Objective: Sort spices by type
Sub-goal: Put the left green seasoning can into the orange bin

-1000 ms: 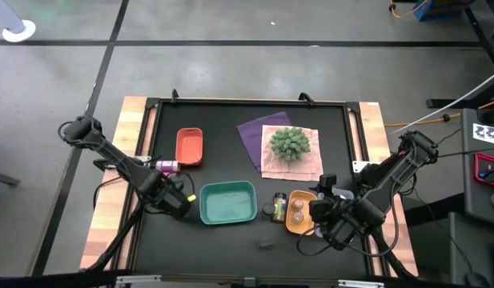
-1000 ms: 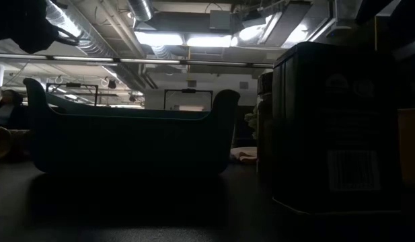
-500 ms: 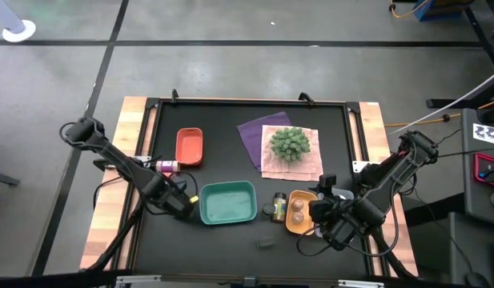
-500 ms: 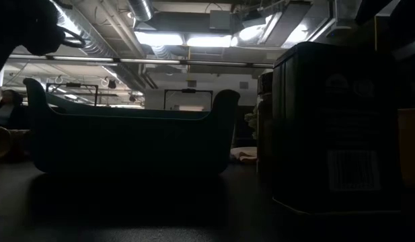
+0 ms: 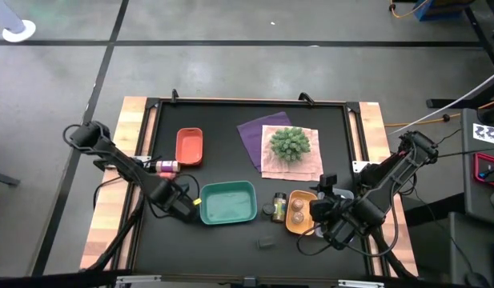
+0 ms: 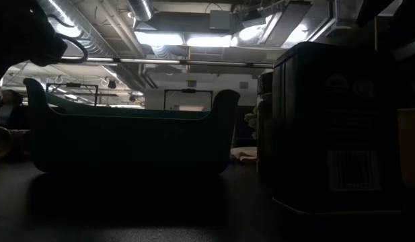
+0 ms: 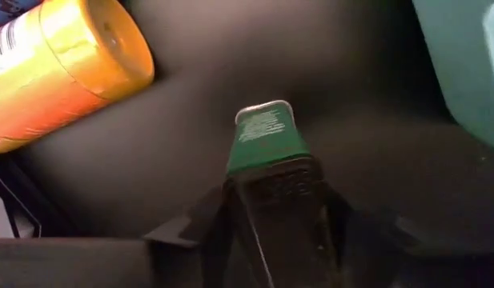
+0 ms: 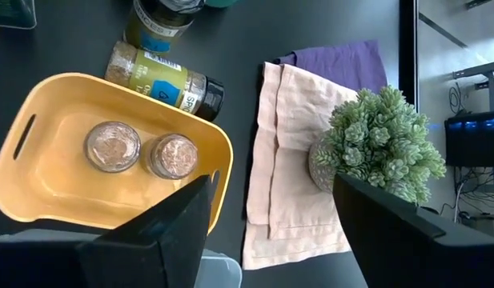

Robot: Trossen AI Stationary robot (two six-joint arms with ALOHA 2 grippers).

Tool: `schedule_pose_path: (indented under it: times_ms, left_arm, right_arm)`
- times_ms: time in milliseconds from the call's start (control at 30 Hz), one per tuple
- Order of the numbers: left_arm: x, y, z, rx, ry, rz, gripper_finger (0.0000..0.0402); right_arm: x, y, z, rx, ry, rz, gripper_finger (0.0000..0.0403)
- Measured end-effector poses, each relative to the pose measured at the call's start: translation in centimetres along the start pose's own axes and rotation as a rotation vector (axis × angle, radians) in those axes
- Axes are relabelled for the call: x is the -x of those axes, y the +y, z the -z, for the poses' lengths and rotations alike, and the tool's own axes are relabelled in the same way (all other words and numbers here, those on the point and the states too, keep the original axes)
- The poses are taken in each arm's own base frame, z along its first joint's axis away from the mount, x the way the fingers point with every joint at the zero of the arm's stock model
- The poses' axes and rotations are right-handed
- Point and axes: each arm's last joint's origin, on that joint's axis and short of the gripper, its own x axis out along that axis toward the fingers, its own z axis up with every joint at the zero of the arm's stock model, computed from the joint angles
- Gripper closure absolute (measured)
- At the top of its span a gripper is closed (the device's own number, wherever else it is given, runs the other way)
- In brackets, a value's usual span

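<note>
Fingers of left gripper (image 7: pixel 267 180) clenched on green tin (image 7: pixel 264 136), at 9 o'clock of teal tray (image 5: pixel 227 202). Better to lift straight, then release well inside tray. Right gripper (image 8: pixel 267 216) fingers apart, above yellow tray (image 8: pixel 38 104) with two jars (image 8: pixel 142 150).

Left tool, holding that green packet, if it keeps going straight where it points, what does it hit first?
Probably bare black mat. The left tool, shut on the green packet, aims between the orange jar and the teal tray; depth is unclear.
</note>
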Motion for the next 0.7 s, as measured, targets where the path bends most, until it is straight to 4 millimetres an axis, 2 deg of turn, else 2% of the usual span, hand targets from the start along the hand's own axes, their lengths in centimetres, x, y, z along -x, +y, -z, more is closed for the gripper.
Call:
schedule_pose_path:
  times_ms: [100, 300, 500, 700]
  left_arm:
    - [0.2, 0.1, 0.0, 0.005, 0.002, 0.010, 0.0285]
    - [1.9, 0.6, -1.1, 0.040, 0.011, 0.084, 0.0288]
    - [4.6, 2.1, -3.9, 0.081, 0.000, 0.209, 0.0288]
    - [7.2, 4.4, -7.6, 0.134, -0.078, 0.327, 0.0288]
  right_arm:
    - [0.0, -0.1, 0.2, 0.017, 0.019, 0.011, 0.0143]
    - [0.4, -1.0, 1.0, 0.048, 0.062, 0.028, 0.0143]
    - [2.1, -3.1, 1.7, -0.014, -0.023, 0.009, 0.0143]
    - [2.6, -5.1, 3.7, -0.120, -0.175, 0.020, 0.0143]
